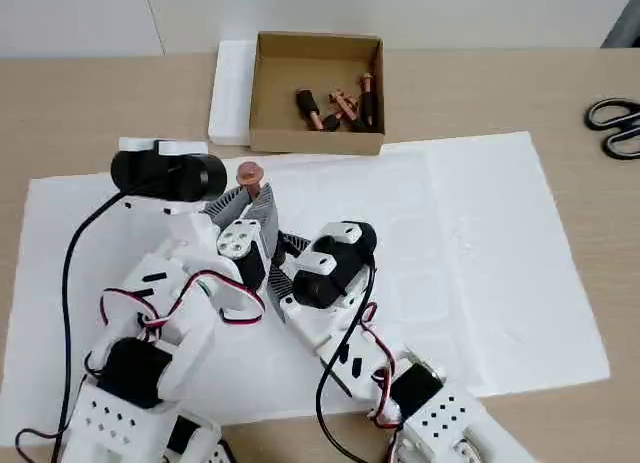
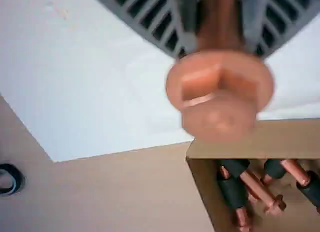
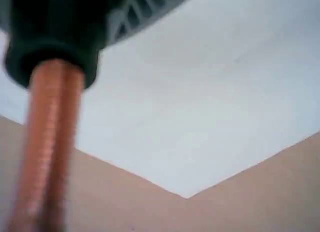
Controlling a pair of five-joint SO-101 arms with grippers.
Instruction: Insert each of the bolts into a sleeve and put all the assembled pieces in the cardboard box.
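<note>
High view: the left hand [image 1: 250, 205] sat left of centre, clamped on a bolt [image 1: 249, 172] whose copper head poked up toward the cardboard box [image 1: 262, 83] at top centre; the right hand [image 1: 283, 255] was tucked in just beside it, close to touching; a few assembled pieces [image 1: 338, 108] lay in the box.

Left wrist view: the bolt head sat big in the upper middle, grey jaws tight on the shank behind it; box corner at lower right.

Right wrist view: that hand was closed on a black sleeve [image 3: 50, 36] at upper left, with a copper shank [image 3: 47, 142] running out of it toward the lower left; couldn't tell if it was the same bolt.

My worry: hands that crowded could bump on any move; and if one let go with the sleeve only part-way on, I reckon the piece could tip, drop and roll short of the box.

Surface: white sheet [image 1: 480, 243] over a tan bench [image 1: 100, 113]; white foam block [image 1: 232, 93] touching the box's left side; scissors [image 1: 615, 123] at the right edge; pale wall or floor [image 1: 80, 13] along the top.
</note>
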